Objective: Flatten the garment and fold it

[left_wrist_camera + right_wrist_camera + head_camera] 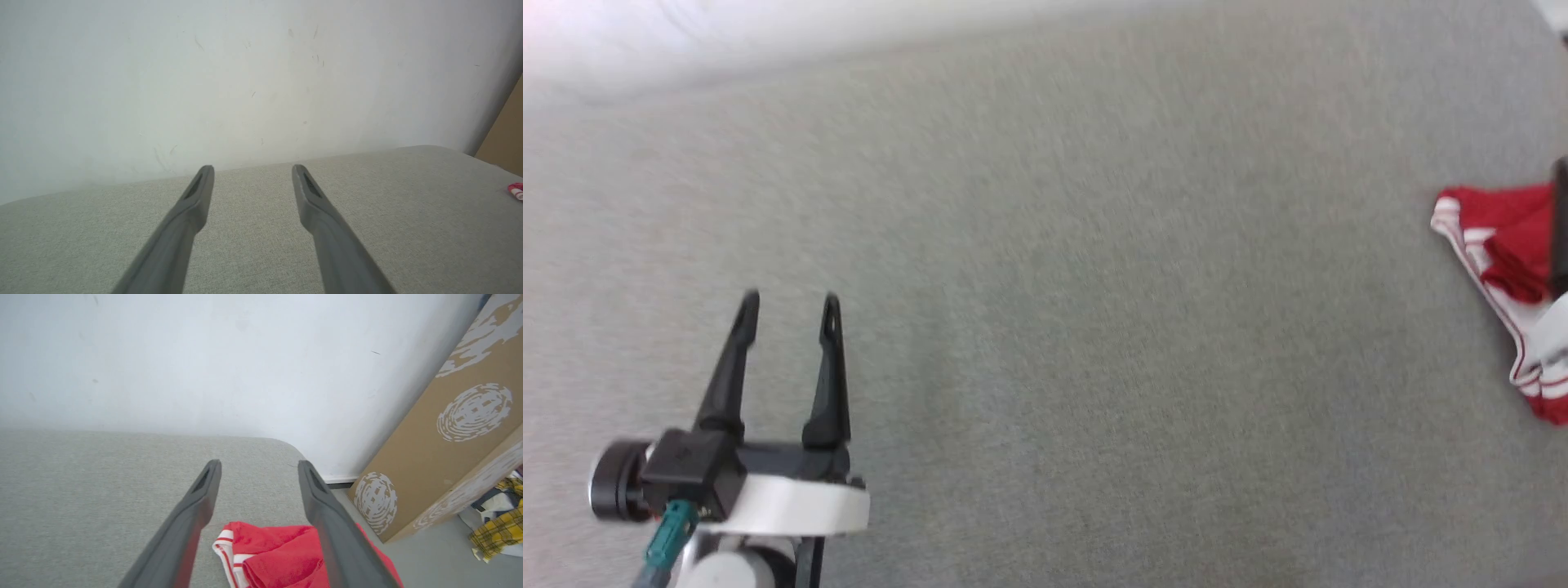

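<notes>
- My left pincer [790, 306] hangs at 8 o'clock in the head view, its two dark fingers spread apart and holding nothing, above the grey fabric-covered surface [1094, 343].
- The garment [1507, 245], a red jersey with red-and-white striped trim, lies bunched at 3 o'clock on that surface, cut off by the picture's edge and well apart from the left pincer.
- From my left wrist camera, the same pincer [252, 171] points toward a scuffed white wall [245, 73]. A sliver of the garment [515, 191] peeks in at 3 o'clock.
- My right pincer [260, 465] is released too, fingers wide. In its wrist view the crumpled garment [278, 555] lies at 6 o'clock, between and beneath the fingers, near the surface's rounded corner. I cannot tell whether the fingers touch the cloth.
- The folds hide any lettering or number.
- A brown cardboard box [441, 428] printed with white swirls leans by the wall at 3 o'clock in the right wrist view, with yellow plaid cloth [496, 528] on the floor past it at 4 o'clock.
</notes>
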Controlling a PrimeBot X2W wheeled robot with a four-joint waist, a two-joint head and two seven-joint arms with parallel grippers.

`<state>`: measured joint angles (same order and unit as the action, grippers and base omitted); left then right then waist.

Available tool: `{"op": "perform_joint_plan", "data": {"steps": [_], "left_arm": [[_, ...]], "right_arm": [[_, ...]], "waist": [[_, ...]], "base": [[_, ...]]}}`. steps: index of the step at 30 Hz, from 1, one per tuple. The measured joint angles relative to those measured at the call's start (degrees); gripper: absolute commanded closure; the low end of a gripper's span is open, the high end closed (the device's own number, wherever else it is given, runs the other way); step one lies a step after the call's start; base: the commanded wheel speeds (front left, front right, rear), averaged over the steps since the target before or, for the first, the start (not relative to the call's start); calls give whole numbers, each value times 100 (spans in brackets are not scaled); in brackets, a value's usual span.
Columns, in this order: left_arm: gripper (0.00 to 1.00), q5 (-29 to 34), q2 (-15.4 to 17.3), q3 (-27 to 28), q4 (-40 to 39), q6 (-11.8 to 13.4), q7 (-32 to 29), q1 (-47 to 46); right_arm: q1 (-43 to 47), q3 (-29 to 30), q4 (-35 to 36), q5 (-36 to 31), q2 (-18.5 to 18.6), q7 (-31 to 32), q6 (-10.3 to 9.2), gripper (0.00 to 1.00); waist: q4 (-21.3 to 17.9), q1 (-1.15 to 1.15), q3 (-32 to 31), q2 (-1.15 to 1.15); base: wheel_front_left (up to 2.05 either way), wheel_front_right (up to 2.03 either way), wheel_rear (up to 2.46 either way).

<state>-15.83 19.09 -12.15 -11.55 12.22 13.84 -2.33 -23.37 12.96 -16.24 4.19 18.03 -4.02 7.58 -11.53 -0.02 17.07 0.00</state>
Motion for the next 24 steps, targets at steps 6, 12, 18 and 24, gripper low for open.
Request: {"op": "perform_joint_plan", "data": {"steps": [6, 12, 18, 24], "left_arm": [[0, -96, -112, -12, 125, 46, 33, 339], [0, -101, -246, -51, 325, 79, 68, 477], [0, -70, -409, 7, 510, 121, 82, 726], [0, 155, -567, 68, 531, 56, 83, 940]], "right_arm": [[854, -11, 1118, -69, -702, 181, -3, 0], [1585, -83, 1750, -120, -1182, 227, -3, 0], [2173, -452, 1805, -283, -1397, -79, -3, 0], [2522, -381, 1567, -433, -1475, -420, -3, 0]], "waist": [[206, 0, -644, 0], [455, 0, -1156, 0], [677, 1, -1542, 0], [857, 1, -1745, 0]], "base": [[0, 0, 0], [0, 0, 0], [0, 0, 0], [0, 0, 0]]}}
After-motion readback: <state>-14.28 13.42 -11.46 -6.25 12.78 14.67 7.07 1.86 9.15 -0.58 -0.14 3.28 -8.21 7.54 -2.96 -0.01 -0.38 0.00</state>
